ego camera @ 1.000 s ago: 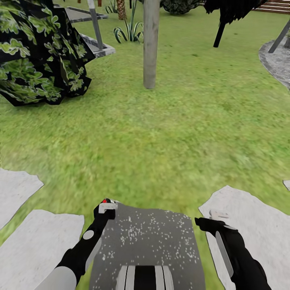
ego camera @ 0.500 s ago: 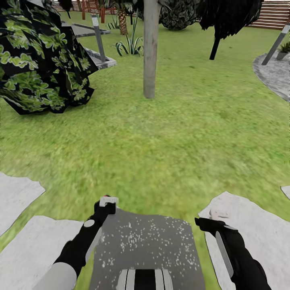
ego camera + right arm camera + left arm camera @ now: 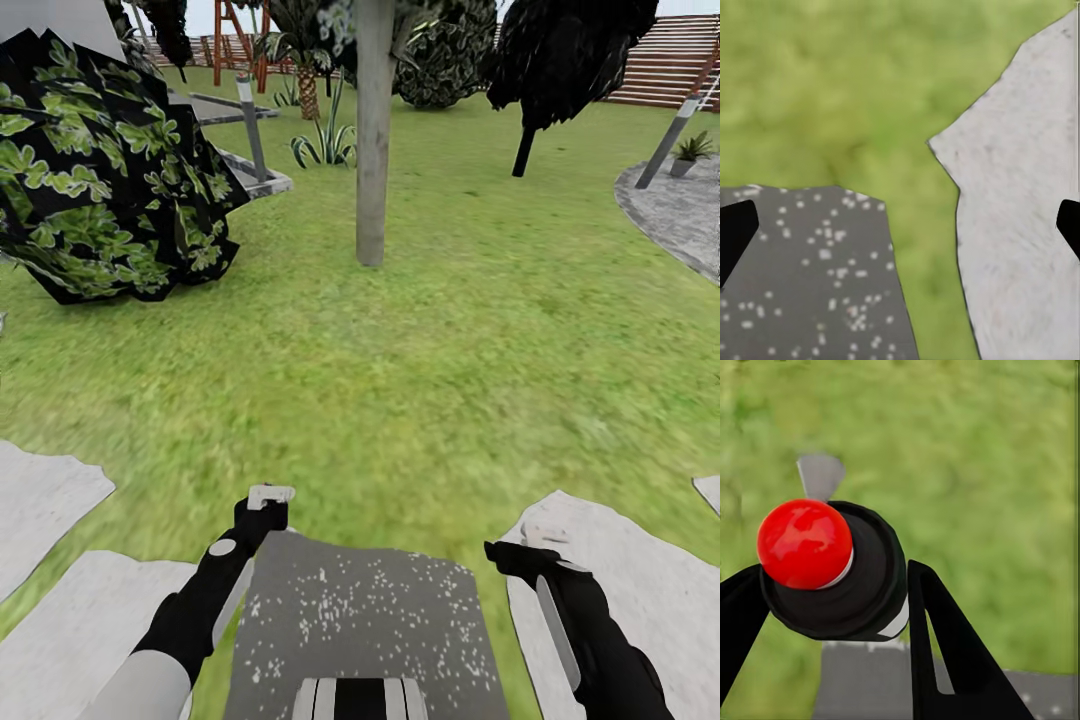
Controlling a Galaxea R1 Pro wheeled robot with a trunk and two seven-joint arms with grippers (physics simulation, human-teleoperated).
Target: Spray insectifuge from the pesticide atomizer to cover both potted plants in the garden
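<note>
The pesticide atomizer is in my left gripper. One potted plant (image 3: 690,150) with green leaves in a small grey pot stands far off at the right, on the grey paved patio (image 3: 680,215). Low in the head view, my left gripper (image 3: 268,495) and right gripper (image 3: 540,535) hang either side of a speckled grey stone slab, over grass. In the left wrist view my left gripper (image 3: 832,570) has black fingers either side of a black round part topped by a red ball (image 3: 804,542). My right gripper (image 3: 904,225) is open and empty over lawn and stone.
A grey tree trunk (image 3: 372,150) rises straight ahead, a dark leafy bush (image 3: 100,190) at left. Pale stepping stones (image 3: 640,590) (image 3: 80,620) flank my base. A leaning grey pole (image 3: 668,140) stands by the patio; a slat fence (image 3: 670,70) closes the back.
The whole head view has shifted: trunk, bush and patio sit lower in the picture and more of the far garden and fence shows. The right arm keeps its pose; the left has shifted a little.
</note>
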